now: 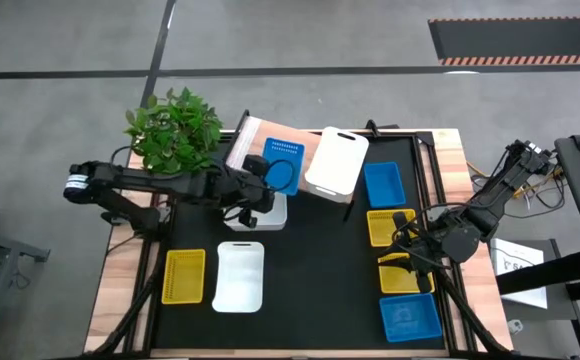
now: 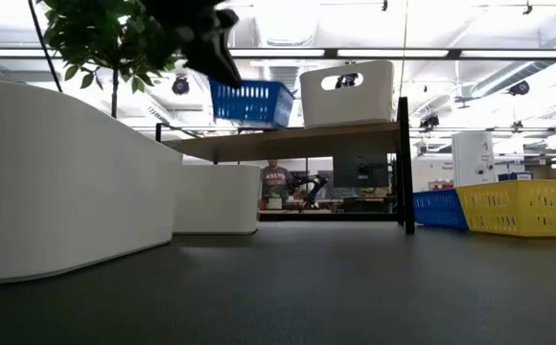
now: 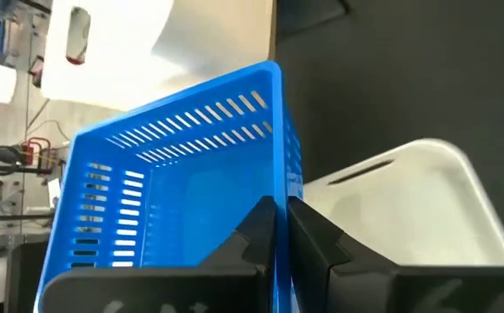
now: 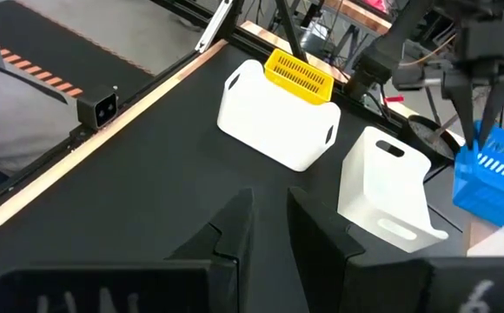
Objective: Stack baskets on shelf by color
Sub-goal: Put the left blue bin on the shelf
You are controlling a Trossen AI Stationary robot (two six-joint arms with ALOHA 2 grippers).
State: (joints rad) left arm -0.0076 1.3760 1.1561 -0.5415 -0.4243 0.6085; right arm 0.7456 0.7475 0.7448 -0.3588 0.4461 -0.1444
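While the big black table (image 1: 310,290) fills most of the high view, the wooden shelf (image 1: 305,148) stands at its far edge, next to a leafy green plant (image 1: 173,128). On the shelf sits one white basket (image 1: 336,160), and it looks a bit tilted.

The left arm reaches in from the left side of the table. Its left gripper (image 1: 267,180) pinches the wall of a blue basket (image 1: 281,165) and holds it at the shelf. In the left wrist view the two dark fingers (image 3: 308,235) sit tight on each side of the blue wall, one inside and one outside. In the low view the blue basket hangs a little above the shelf board, just beside the white one.

Below the gripper, another white basket (image 1: 262,210) rests on the table, partly hidden by the arm. Nearer the front lie a white basket (image 1: 240,275) and a yellow basket (image 1: 184,275), side by side.

On the right side of the table there is a row of four more baskets: a blue one (image 1: 384,184), a yellow one (image 1: 391,227), another yellow one (image 1: 405,277) and a blue one (image 1: 409,318) at the front.

The right gripper (image 1: 402,250) hovers over the two yellow ones. Its fingers are a small way apart and hold nothing.
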